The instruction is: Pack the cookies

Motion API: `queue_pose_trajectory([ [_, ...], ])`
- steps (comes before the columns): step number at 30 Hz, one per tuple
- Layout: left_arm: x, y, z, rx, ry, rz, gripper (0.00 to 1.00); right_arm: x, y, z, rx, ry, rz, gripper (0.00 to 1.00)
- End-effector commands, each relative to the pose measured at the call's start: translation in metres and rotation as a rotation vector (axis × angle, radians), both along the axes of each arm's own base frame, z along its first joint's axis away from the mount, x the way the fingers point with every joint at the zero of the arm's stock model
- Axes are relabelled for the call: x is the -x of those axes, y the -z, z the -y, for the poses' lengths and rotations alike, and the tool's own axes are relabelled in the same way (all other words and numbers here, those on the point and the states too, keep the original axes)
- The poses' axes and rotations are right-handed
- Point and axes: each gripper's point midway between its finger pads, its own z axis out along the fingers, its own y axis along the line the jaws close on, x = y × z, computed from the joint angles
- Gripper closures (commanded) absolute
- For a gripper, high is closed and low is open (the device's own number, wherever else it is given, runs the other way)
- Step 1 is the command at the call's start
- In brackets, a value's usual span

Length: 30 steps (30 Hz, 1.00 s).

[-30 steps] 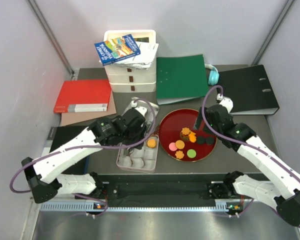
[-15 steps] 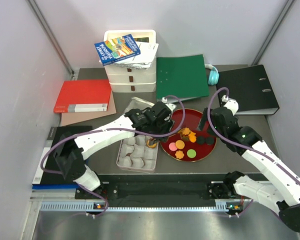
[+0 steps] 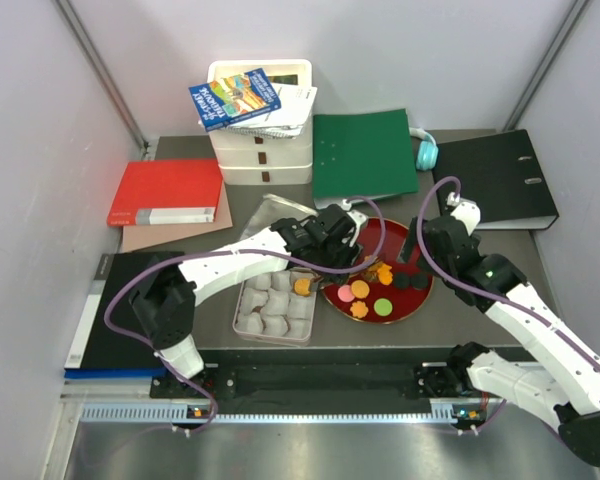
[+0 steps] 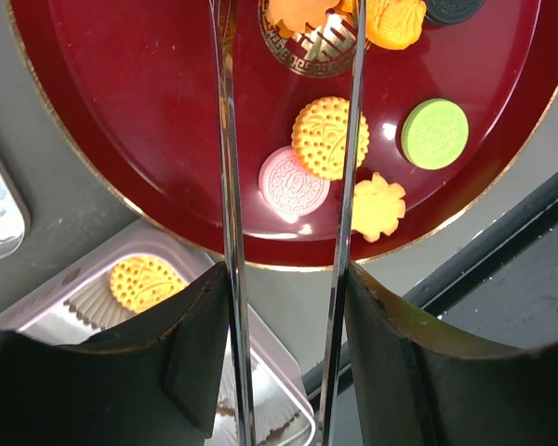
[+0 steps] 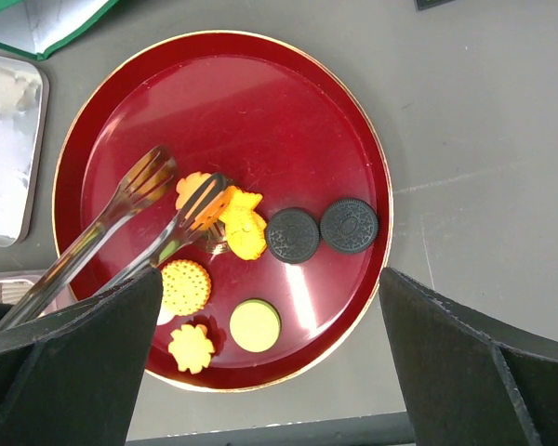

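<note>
Left claw [image 4: 286, 283] clamped on tongs [image 4: 225, 139], tips apart over cookies [image 4: 324, 137], right claw [image 5: 272, 288] spread wide, empty

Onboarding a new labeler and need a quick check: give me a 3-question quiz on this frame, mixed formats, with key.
1. True or false: the left gripper holds the tongs.
2. How many black cookies lie on the red plate? A one, B two, C four.
3. Fill in: the one packed cookie in the tin is coloured ____.

Key: 1 true; 2 B; 3 orange.
</note>
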Motion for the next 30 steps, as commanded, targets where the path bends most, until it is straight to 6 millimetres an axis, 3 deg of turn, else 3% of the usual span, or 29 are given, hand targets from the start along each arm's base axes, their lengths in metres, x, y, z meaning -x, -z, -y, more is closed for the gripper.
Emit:
queue_pose_trajectory([
  [1,-0.009,-0.016,0.02,0.07,0.036,0.046,0.46,-0.004,-0.016,-0.001,-0.012,0.012,0.037,0.01],
  [19,-0.004,-0.005,-0.014,-0.047,-0.003,0.079,0.53,-0.007,-0.015,-0.005,-0.019,0.004,0.042,0.01],
  [24,-0.009,-0.031,-0.021,-0.041,-0.039,0.12,0.54,-0.008,-0.016,-0.006,-0.022,0.002,0.046,0.01],
  [30,-0.013,-0.087,-0.036,0.008,-0.09,0.218,0.54,-0.012,-0.018,-0.011,-0.029,-0.016,0.053,0.01],
])
